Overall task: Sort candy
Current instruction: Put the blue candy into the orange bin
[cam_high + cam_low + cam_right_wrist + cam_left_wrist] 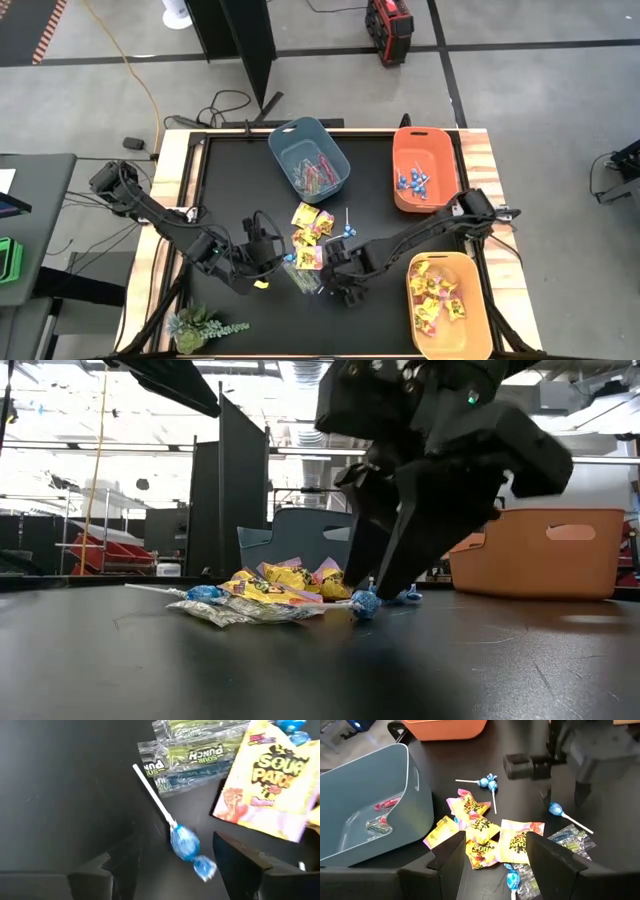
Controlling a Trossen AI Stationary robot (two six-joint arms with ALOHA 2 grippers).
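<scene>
1. A black table is seen from above, with 2 dark robot arms reaching in towards a small heap of candy near its middle.
2. The heap holds yellow packets with red print, blue-wrapped lollipops on thin sticks, and clear-wrapped sticks lying flat beside them.
3. The right gripper hangs low at the heap's near edge. Its fingers are spread apart and hold nothing; a single blue lollipop lies on the table between them.
4. The left gripper sits just left of the heap, its fingers also spread and empty, pointed at the yellow packets.
5. A blue-grey bin at the far side holds pinkish sticks. An orange bin at the far right holds blue lollipops. A yellow-orange bin at the near right holds yellow packets.
</scene>
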